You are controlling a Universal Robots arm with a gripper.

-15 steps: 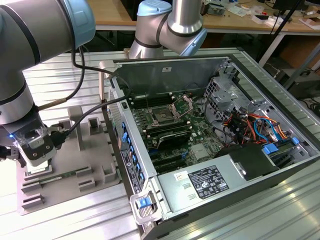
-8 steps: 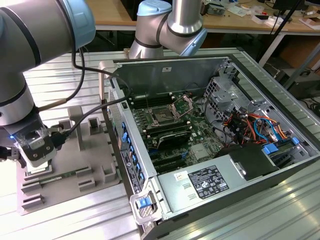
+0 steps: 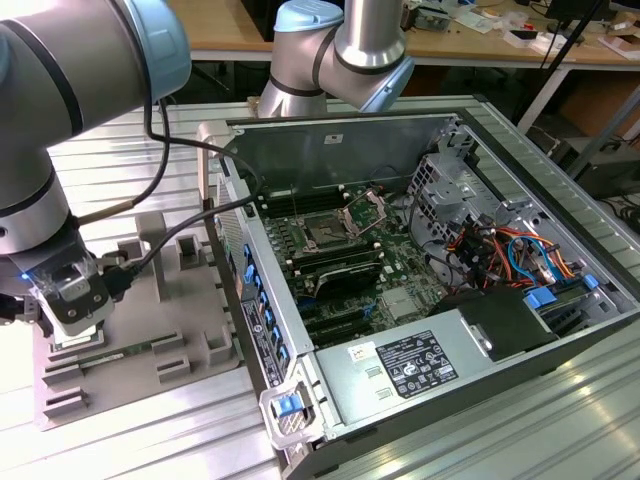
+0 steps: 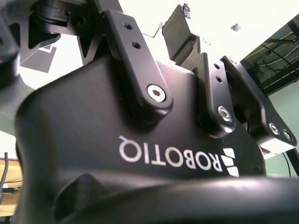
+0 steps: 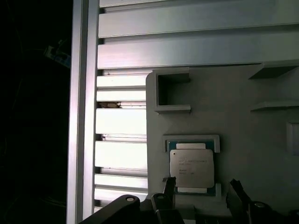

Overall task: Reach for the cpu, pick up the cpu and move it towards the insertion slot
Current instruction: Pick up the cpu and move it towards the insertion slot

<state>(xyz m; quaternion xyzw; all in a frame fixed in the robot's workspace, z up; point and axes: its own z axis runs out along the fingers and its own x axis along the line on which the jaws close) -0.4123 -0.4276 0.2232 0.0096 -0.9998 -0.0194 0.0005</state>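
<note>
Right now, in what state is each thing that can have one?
Small square silvery-topped cpu: flat in the grey plastic tray's recess, not gripped.
Black two-fingered hand: open, close over the cpu.
Dark square insertion slot: silver frame lifted open.
Grey metal computer case: side open.

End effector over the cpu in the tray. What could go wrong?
1. The end effector looks off-centre over the cpu: one fingertip sits at its edge, the other apart, so closing may shove or tilt it.
2. The grey tray has raised lips around the chip; fingers might catch those.
3. The case wall stands between tray and insertion slot; a low carry could clip it.
</note>
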